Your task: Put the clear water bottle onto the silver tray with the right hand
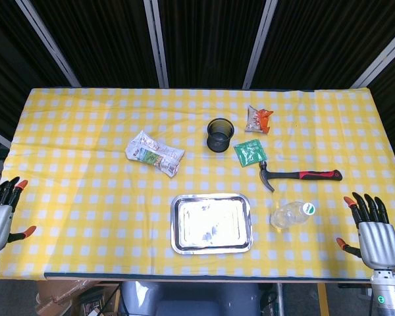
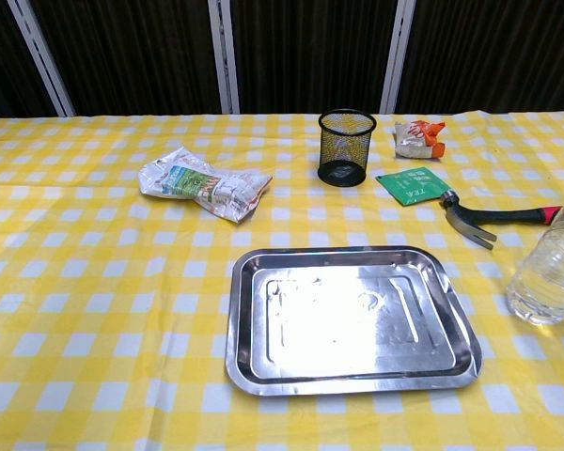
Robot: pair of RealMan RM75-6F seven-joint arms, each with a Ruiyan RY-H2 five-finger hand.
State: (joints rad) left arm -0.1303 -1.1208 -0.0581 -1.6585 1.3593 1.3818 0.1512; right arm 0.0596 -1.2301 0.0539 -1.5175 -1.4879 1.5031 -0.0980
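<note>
I have not yet begun the reach: my right robot hand point(image 1: 370, 227) sits at the near right edge of the worktop point(image 1: 79, 197) with its fingers spread and nothing in it, well apart from the bottle point(image 1: 291, 215). The bottle stands just right of the tray point(image 1: 211, 223), not touching it. As I judge it, the next move calls for bringing my right robot hand leftward to the bottle, closing round its body, lifting it and setting it upright on the tray's bare floor. My left robot hand point(image 1: 1, 212) is also spread and holds nothing at the near left edge. Only the head view shows both of my robot hands and the bottle's green-marked cap; the chest view shows neither hand and cuts the bottle at its right edge, but gives the tray's raised rim and the bottle's clear wall more plainly.
</note>
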